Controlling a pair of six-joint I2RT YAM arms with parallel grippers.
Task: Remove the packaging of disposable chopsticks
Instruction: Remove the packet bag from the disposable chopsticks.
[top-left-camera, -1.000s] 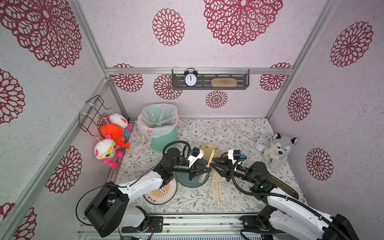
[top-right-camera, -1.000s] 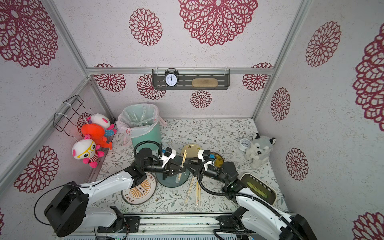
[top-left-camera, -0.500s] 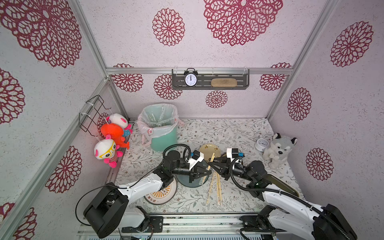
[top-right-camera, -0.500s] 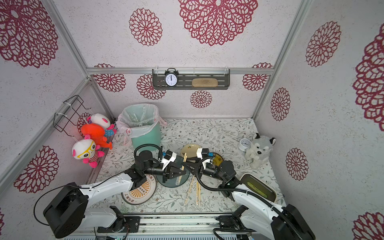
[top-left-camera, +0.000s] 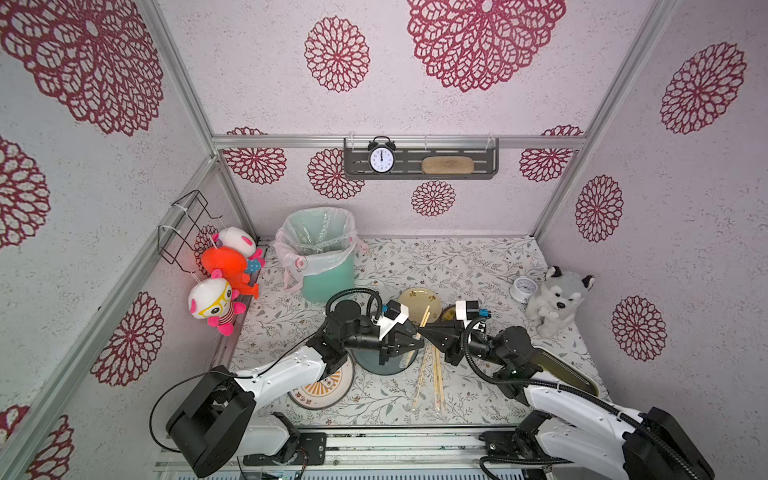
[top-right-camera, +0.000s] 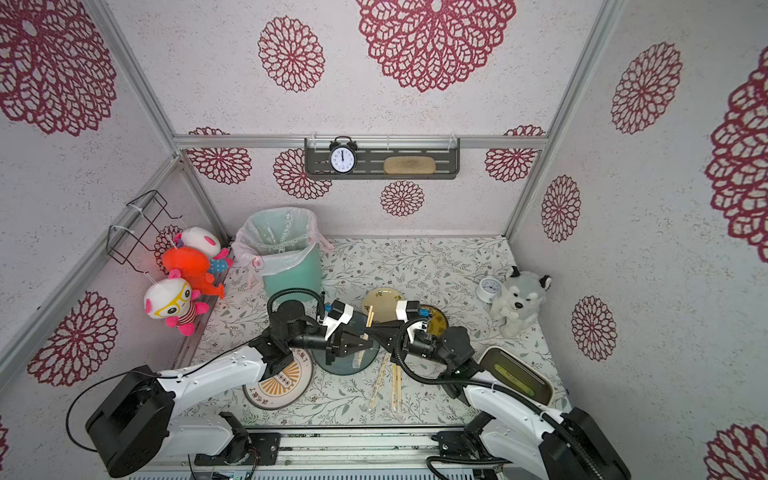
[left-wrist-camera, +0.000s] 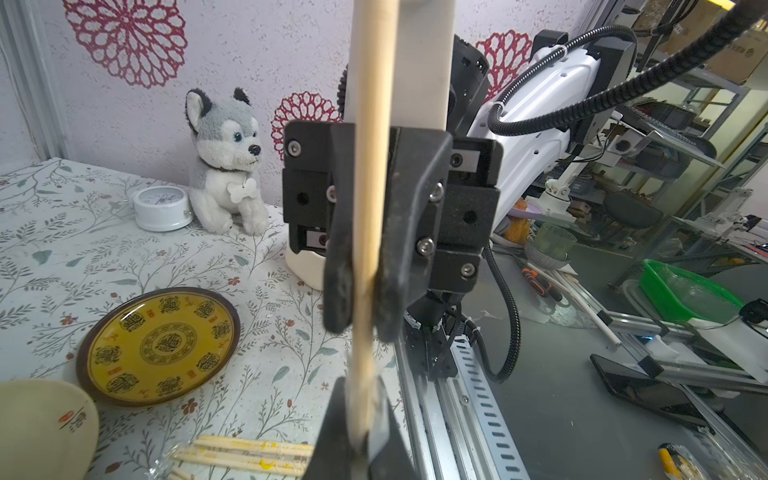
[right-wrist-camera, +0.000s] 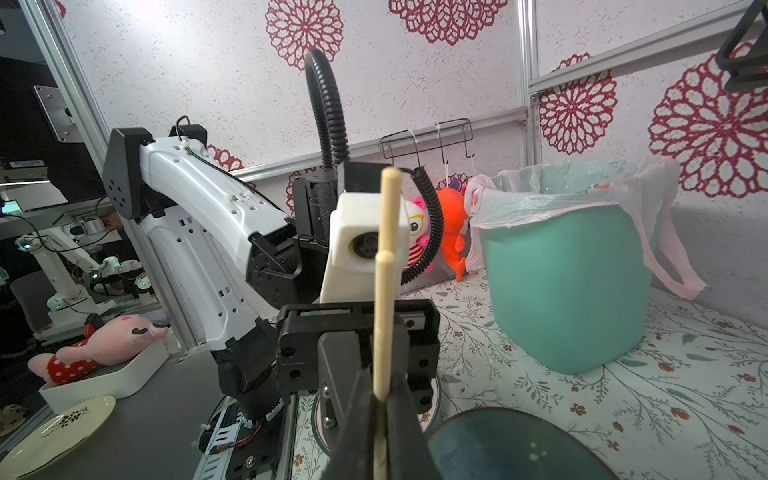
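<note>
While both arms meet at the lower centre of both top views, the left end effector (top-left-camera: 409, 341) and the right end effector (top-left-camera: 424, 332) are each clamped shut on the same held pair (top-left-camera: 424, 316) of disposable chopsticks, nose to nose above a dark plate (top-left-camera: 370, 368).

In the left wrist view, the right end effector (left-wrist-camera: 360, 307) squeezes the stick from both sides at mid-frame. Low in that frame the left end effector (left-wrist-camera: 361, 419) pinches it where a scrap of the packaging (left-wrist-camera: 374, 384), crinkly clear film, seems to cling, though this is blurred. In the right wrist view the sticks' upper ends (right-wrist-camera: 388, 216) look bare.

More wrapped pairs (top-left-camera: 435, 380) lie on the counter (top-left-camera: 478, 266) just below the end effectors in the frame. The lined bin (top-left-camera: 328, 274) stands well apart, toward the upper left.

The step in hand looks like stripping the sleeve from this pair. The next move probably calls for the two arms to draw apart along the line of the sticks, one keeping the film and the other the wood. Pulling straight should avoid bending the thin sticks or letting the film slip free. The loose sleeve would then go to the bin.
</note>
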